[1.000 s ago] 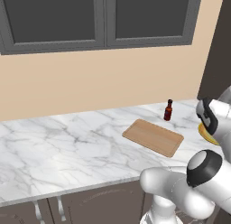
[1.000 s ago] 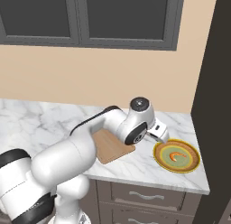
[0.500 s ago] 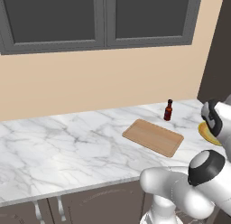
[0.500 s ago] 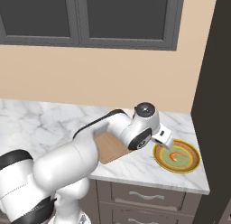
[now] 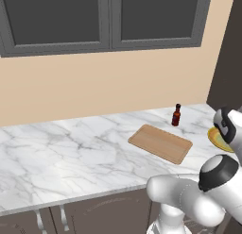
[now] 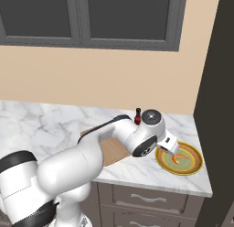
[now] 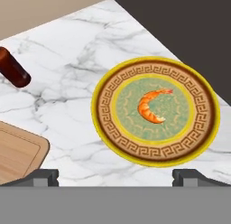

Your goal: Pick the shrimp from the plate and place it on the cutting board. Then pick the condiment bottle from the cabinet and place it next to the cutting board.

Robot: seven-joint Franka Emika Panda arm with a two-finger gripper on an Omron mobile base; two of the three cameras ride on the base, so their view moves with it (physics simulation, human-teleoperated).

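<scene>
Beige wall (image 5: pixel 104 82), grey glass-fronted wall cupboards (image 5: pixel 104 18), white marble counter (image 5: pixel 71 153)

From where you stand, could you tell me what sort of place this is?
Most likely a home kitchen: a marble counter with drawers below, grey glass-fronted wall cupboards above it, and food things laid out, namely a cutting board and a shrimp on a plate.

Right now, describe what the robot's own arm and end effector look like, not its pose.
The arm is glossy white, built from rounded, bulbous segments with dark grey to black bands and round dark caps at the joints. A thin dark stripe runs along the forearm. The end effector shows two small dark grey, blocky finger tips; its mount is white with a dark marking.
</scene>
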